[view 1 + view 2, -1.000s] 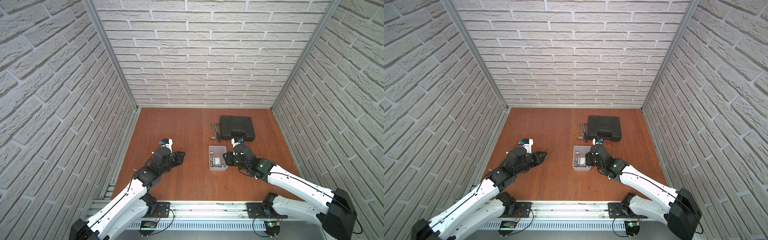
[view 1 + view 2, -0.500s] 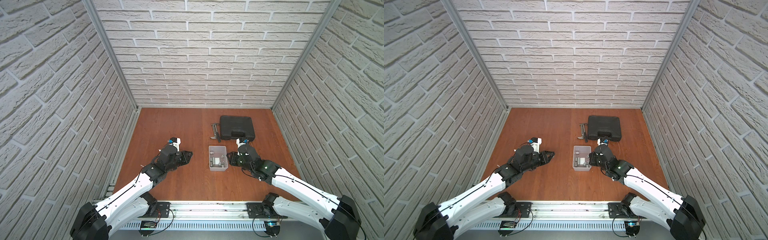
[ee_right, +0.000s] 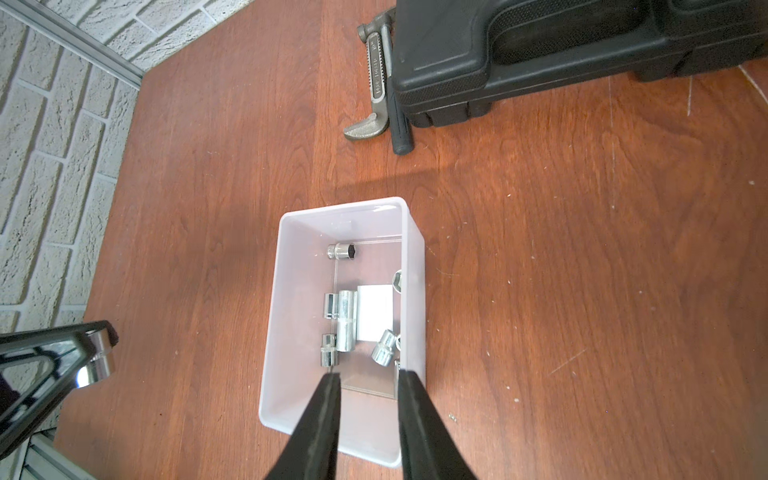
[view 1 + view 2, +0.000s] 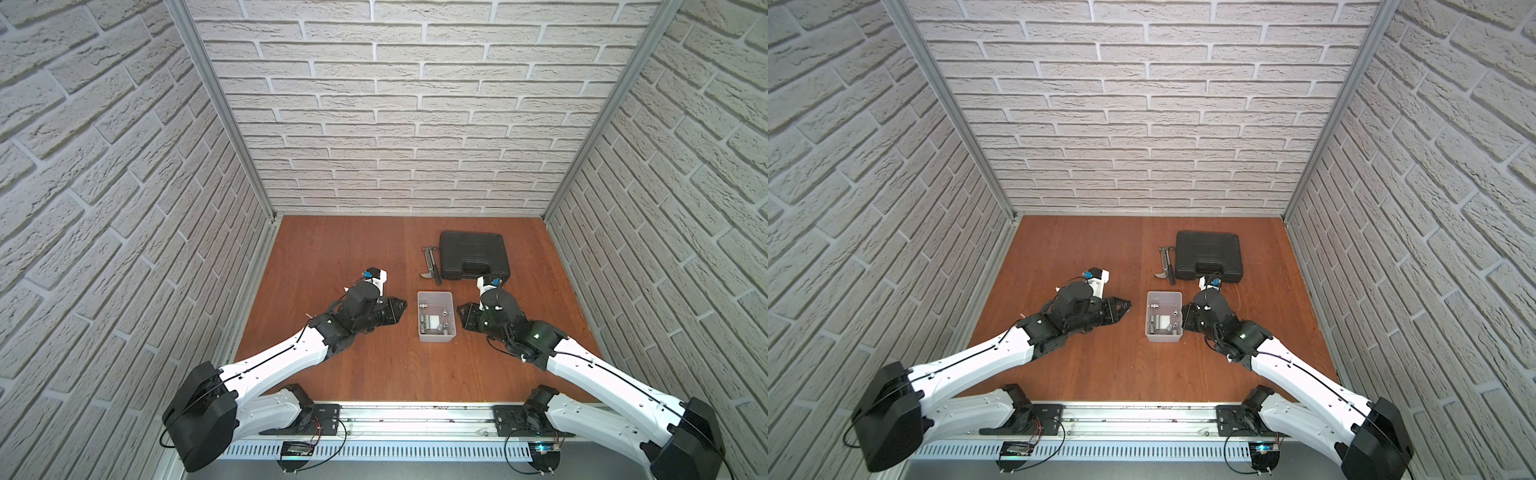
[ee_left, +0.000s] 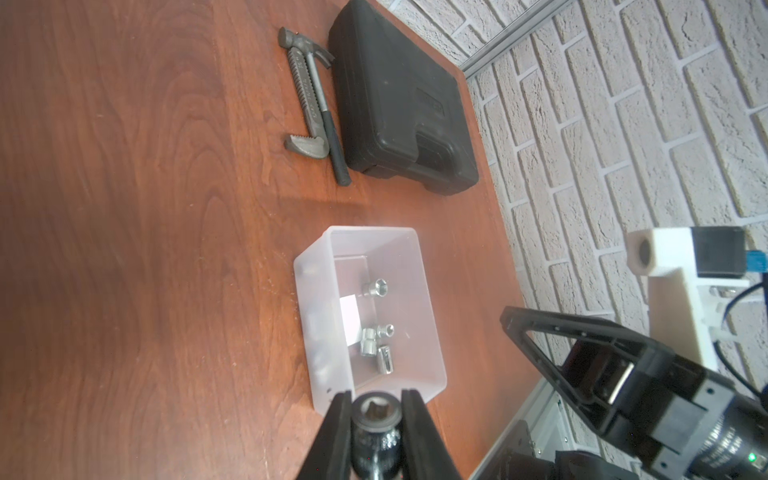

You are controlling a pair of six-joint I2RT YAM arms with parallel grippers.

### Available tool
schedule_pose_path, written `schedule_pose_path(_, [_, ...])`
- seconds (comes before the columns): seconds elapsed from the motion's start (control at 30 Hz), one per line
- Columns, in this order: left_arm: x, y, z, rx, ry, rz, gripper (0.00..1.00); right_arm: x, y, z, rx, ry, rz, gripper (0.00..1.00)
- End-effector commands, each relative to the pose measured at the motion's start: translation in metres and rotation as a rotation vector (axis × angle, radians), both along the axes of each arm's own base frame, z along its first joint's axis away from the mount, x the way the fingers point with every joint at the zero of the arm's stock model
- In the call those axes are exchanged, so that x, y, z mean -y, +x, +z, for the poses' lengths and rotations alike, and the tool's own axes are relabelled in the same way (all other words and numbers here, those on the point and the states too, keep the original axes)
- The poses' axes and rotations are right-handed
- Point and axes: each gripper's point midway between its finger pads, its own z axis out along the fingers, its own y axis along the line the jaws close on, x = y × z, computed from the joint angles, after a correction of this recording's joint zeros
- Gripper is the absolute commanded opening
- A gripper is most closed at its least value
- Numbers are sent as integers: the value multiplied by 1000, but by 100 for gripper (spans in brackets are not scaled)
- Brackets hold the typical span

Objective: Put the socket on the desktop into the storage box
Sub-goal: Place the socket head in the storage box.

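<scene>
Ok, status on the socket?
Left jaws shut on socket, just short of storage box. Right jaws open, empty, by box's other side. Nothing between.
</scene>
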Motion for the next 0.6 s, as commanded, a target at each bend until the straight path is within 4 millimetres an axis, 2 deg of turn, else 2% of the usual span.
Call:
schedule_pose_path(0.0, [26, 7, 20, 64, -30, -47, 0, 7, -3, -4, -7, 1, -20, 30])
schedule_pose_path(0.37, [91, 6, -8, 11, 35, -179, 0, 20, -3, -3, -11, -3, -58, 30])
schedule_pose_path(0.57, [101, 12, -32, -41, 90, -177, 0, 23, -6, -5, -16, -2, -57, 30])
